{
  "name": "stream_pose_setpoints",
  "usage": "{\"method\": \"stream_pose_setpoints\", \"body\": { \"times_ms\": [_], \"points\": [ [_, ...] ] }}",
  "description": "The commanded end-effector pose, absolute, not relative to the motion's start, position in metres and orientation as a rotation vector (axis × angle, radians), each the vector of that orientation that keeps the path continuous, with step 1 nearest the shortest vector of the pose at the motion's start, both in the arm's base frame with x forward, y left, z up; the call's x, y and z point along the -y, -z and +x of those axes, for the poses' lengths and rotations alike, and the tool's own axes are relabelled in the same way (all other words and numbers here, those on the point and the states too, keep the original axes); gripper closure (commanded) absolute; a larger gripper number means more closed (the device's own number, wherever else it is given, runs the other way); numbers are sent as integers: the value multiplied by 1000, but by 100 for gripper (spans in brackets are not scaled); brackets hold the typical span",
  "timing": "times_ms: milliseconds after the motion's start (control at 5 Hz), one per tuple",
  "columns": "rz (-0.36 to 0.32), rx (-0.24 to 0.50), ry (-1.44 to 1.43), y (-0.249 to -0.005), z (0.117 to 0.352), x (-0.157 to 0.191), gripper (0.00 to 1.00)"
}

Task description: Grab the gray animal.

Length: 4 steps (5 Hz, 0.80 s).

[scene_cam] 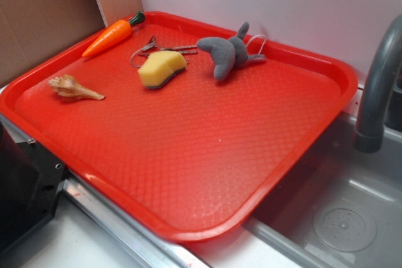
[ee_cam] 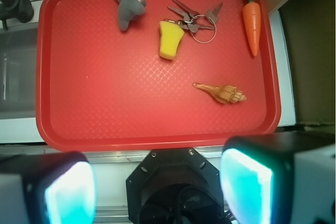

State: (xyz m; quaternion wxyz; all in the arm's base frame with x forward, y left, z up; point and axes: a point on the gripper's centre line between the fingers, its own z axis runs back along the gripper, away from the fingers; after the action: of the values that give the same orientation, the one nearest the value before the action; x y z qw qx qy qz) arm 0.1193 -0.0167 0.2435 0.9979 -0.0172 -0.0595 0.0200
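Observation:
The gray animal [scene_cam: 226, 54] is a small plush toy lying on the far part of the red tray [scene_cam: 188, 155], with a thin white loop by its ear. In the wrist view the gray animal [ee_cam: 128, 6] lies near the tray's [ee_cam: 105, 103] top edge, left of centre. My gripper [ee_cam: 157, 190] hangs high above the robot's black base, outside the tray's near edge and far from the toy. Its two pale fingers [ee_cam: 68, 192] stand wide apart with nothing between them. The exterior view does not show the gripper.
On the tray lie a yellow sponge [scene_cam: 162, 68], a bunch of keys [scene_cam: 157, 48], a toy carrot [scene_cam: 113, 34] and a tan seashell [scene_cam: 74, 88]. A gray faucet [scene_cam: 380, 86] and sink [scene_cam: 339, 218] stand right of the tray. The robot's black base [scene_cam: 25, 186] is at the left.

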Motion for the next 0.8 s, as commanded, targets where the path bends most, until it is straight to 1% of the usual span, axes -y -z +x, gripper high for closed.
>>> {"method": "stream_pose_setpoints", "body": {
  "times_ms": [0, 200, 400, 600],
  "points": [
    [-34, 119, -40, -244, 119, 17, 0],
    [54, 78, -77, -194, 167, 13, 0],
    [122, 90, -59, -153, 217, 23, 0],
    [133, 151, 11, -122, 264, 45, 0]
  ]
}}
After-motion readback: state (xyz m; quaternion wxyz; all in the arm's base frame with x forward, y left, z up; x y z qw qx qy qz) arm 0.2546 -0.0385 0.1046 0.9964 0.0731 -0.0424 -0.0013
